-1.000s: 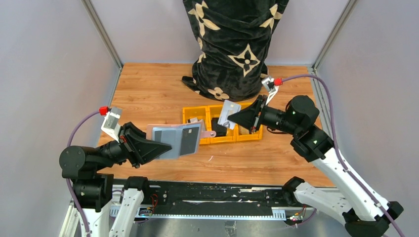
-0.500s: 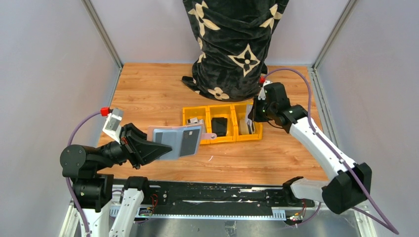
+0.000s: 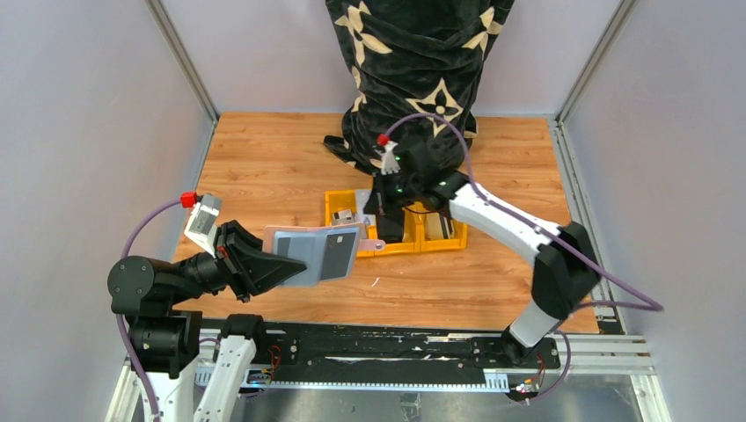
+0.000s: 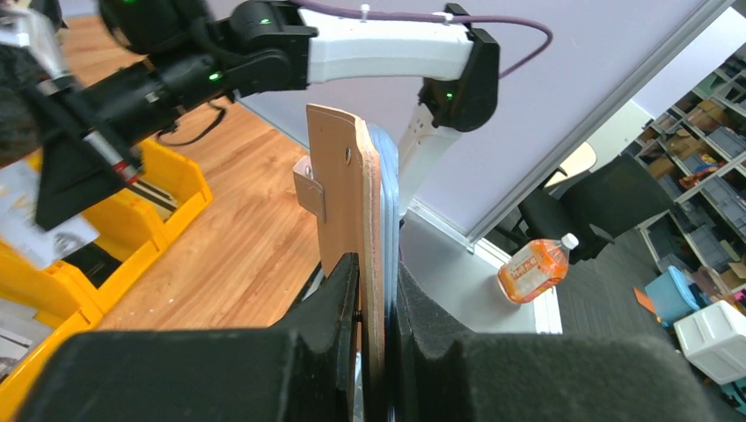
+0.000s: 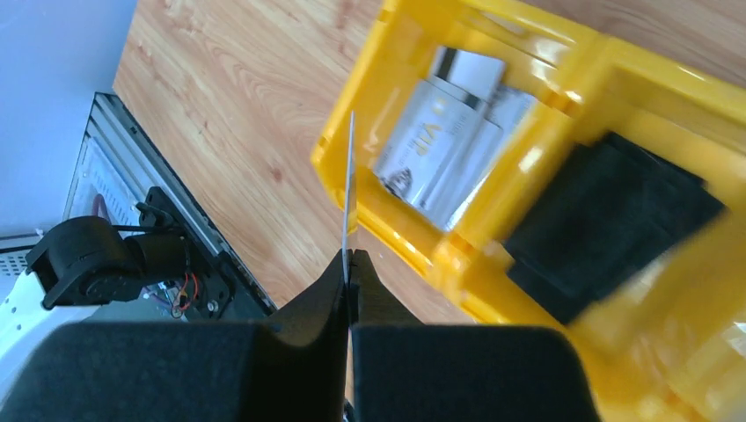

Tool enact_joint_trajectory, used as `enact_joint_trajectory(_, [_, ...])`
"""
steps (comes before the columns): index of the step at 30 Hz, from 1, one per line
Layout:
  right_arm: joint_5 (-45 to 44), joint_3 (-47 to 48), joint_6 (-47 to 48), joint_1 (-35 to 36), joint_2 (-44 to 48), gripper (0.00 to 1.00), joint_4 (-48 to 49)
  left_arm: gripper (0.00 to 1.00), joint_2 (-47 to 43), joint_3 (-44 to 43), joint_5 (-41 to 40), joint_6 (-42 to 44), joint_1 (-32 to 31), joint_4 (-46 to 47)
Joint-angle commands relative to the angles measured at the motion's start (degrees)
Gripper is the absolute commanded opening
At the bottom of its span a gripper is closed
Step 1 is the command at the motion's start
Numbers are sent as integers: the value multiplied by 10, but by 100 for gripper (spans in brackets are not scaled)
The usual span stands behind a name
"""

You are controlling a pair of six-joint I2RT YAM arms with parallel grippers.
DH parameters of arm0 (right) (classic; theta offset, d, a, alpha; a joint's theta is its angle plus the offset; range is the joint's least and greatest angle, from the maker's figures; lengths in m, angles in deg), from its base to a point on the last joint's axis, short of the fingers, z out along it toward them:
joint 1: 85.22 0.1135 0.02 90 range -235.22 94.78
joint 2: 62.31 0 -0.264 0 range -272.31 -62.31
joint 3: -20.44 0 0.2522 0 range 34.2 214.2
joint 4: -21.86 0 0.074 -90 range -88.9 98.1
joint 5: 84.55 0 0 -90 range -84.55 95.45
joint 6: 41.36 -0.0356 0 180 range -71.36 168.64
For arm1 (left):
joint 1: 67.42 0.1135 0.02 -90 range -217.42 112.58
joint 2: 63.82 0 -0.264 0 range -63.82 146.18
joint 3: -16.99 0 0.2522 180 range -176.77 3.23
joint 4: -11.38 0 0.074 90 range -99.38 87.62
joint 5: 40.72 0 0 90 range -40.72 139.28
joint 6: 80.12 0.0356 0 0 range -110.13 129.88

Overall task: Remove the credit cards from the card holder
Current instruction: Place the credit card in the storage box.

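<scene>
- Black left end effector [image 4: 374, 303] is clamped tight on the lower edge of the card holder [image 4: 347, 189].
- It holds the card holder in the air over the near-left bench [image 3: 264, 167], edge-on to the wrist camera, with its tab [image 4: 310, 189] sticking out sideways.
- Blue-grey credit cards [image 4: 388, 189] are tucked against the holder's inner face.
- Right end effector [image 5: 350, 264] is pinched narrow on a single card [image 5: 350, 176]. The card is upright and edge-on, over the left end of the yellow tray [image 5: 387, 215].
- Silvery cards [image 5: 449, 141] lie flat in the tray's left compartment.
- Black item [image 5: 616, 220] sits in the middle compartment.
- Black patterned cloth [image 3: 413, 70] stands at the far side of the bench.
</scene>
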Motion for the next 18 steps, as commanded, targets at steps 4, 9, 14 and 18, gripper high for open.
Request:
enact_joint_trajectory(4, [13, 109, -8, 53, -153, 0, 3, 0, -4, -22, 10, 8, -2, 6])
enact_joint_trajectory(9, [4, 152, -5, 64, -227, 0, 0, 0, -6, -24, 14, 11, -2, 3])
enact_joint_trajectory(14, [1, 169, -23, 67, -266, 0, 24, 0, -5, -23, 15, 19, -2, -3])
enact_joint_trajectory(18, [-10, 171, -34, 68, -283, 2, 27, 0, -1, -32, 17, 26, -2, -9])
